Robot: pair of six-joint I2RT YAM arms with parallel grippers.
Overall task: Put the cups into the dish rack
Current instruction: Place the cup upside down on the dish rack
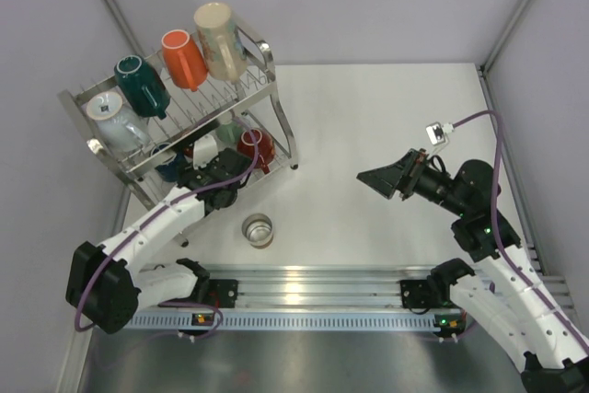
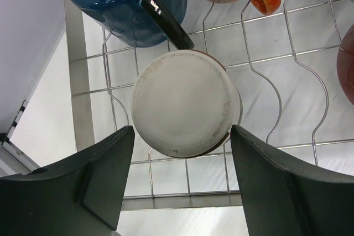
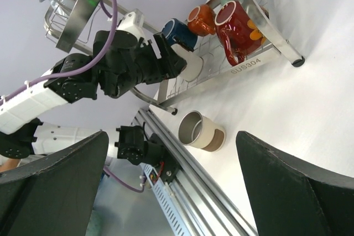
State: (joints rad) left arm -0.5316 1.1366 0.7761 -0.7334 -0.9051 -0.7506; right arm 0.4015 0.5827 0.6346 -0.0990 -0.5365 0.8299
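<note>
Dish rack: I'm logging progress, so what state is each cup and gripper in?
Teal mug, racked, top tier.
Orange mug, racked, top tier.
Beige mug, racked, top tier.
Red mug, racked, lower tier.
Small cup, racked, lower tier.
Left gripper, open, astride it.
Table cup, upright, not loaded.
Right gripper, open, empty.

Cups [image 1: 184, 59] in rack [image 1: 284, 121], mug [image 1: 258, 230] before it

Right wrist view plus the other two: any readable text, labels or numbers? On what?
"SUS304": on the bottom front rail of the dish rack, right wrist view.
Blue print on the pale cup on the top tier, top view: too small to tell whether it is text.
Left wrist view: no text.
</note>
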